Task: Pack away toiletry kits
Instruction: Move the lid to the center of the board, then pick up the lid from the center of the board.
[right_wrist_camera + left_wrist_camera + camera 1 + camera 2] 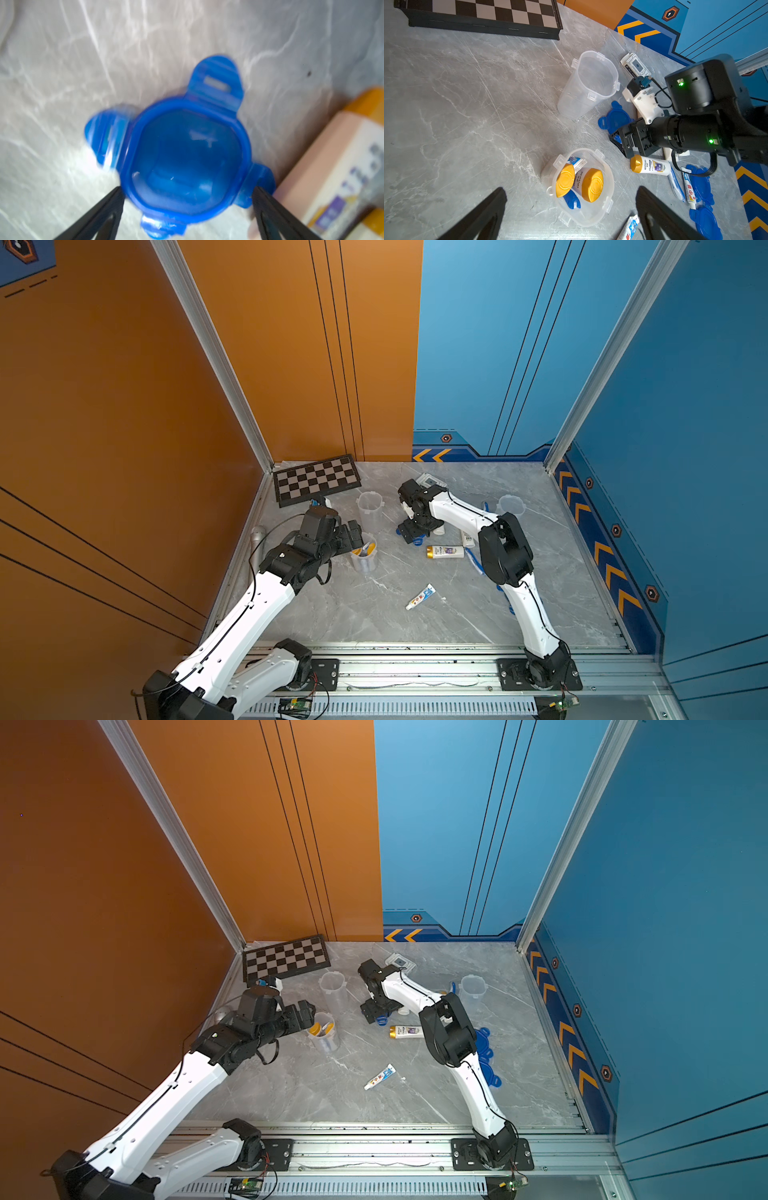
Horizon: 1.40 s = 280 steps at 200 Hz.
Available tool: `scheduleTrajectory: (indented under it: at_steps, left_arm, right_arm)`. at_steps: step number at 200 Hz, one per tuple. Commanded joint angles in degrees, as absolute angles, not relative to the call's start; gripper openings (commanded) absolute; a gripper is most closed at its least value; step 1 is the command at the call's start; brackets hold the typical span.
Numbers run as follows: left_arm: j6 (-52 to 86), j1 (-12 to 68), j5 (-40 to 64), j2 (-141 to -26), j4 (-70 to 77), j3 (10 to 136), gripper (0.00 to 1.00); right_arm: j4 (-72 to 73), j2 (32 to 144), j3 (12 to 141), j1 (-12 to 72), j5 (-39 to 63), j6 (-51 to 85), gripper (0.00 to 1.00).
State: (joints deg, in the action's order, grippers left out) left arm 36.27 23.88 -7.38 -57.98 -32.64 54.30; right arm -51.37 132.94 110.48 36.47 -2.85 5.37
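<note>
Partly between the right gripper's [188, 190] spread fingers [104, 207] lies a blue lid [187, 158].

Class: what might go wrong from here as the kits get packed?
The open right tool straddles the blue clip-tab plastic lid; closing might catch only a clip tab and tip the lid. The white gold-capped bottle lies close by and could get nudged. Gold caps sit high in the filled clear plastic cup; a lid may not seat.

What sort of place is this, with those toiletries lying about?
Probably a robot test booth, not a bathroom: two arms bolted to a metal rail, printed panel walls, a checkerboard.
</note>
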Motion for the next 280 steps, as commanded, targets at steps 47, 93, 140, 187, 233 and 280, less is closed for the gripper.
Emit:
scheduleTrajectory:
  at_steps: [47, 93, 140, 187, 233, 280]
  left_arm:
    - [34.77, 23.17, -5.72, -58.45, -33.49, 53.66, 0.99]
    - [34.65, 23.11, -5.73, -58.12, -33.50, 53.71, 0.99]
    - [34.64, 23.12, -6.14, -57.13, -33.57, 53.30, 0.99]
    - [34.51, 23.06, -6.15, -57.12, -33.57, 53.26, 0.99]
    - [34.34, 23.03, -6.06, -56.98, -33.56, 53.31, 0.99]
    - [34.32, 22.97, -6.57, -56.35, -34.92, 53.00, 0.99]
  right_arm:
    - [-46.31, 125.13, 99.76, 38.36, 1.01, 16.71, 0.98]
    - [-44.44, 127.31, 99.88, 37.93, 4.37, 21.89, 0.92]
    - [-44.03, 128.85, 100.17, 37.46, 2.91, 22.42, 0.69]
    - [-44.60, 129.27, 97.83, 37.18, -0.97, 21.63, 0.53]
    - [-45.18, 129.88, 97.04, 37.01, -3.13, 21.36, 0.44]
    - [-45.08, 130.40, 98.66, 37.16, -1.29, 22.19, 0.44]
